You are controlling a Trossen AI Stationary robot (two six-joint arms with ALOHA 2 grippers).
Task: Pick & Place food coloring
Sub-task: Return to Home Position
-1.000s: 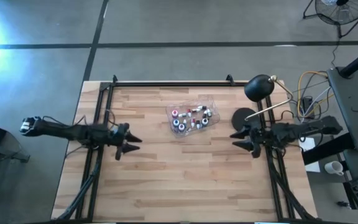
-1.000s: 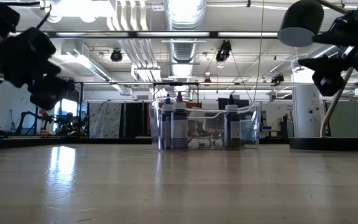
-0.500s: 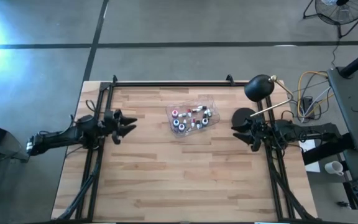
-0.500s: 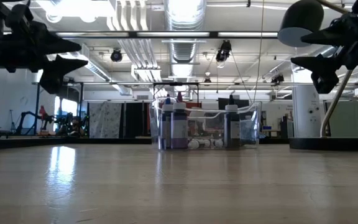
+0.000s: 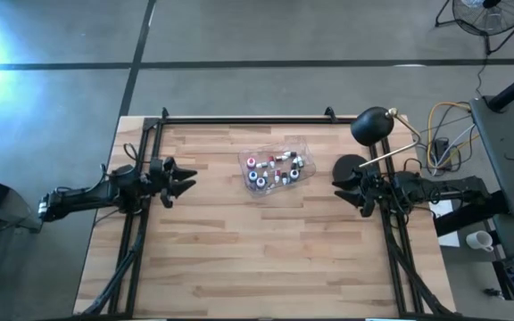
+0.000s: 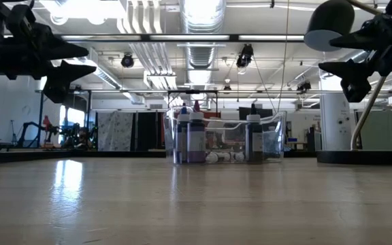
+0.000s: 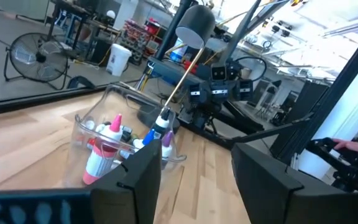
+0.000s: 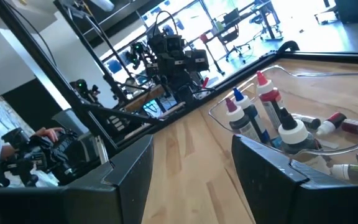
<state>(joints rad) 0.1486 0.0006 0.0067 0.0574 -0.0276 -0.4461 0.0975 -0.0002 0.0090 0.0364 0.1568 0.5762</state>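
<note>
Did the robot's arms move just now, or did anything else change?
Yes. A second ago the left claw sat nearer the front. It swung toward the table's far edge, and the right claw shifted the same way a little. Neither has moved in the last half second. Both claws are open and empty, so nothing was grabbed or dropped. The food coloring bottles stayed in the clear tub.
</note>
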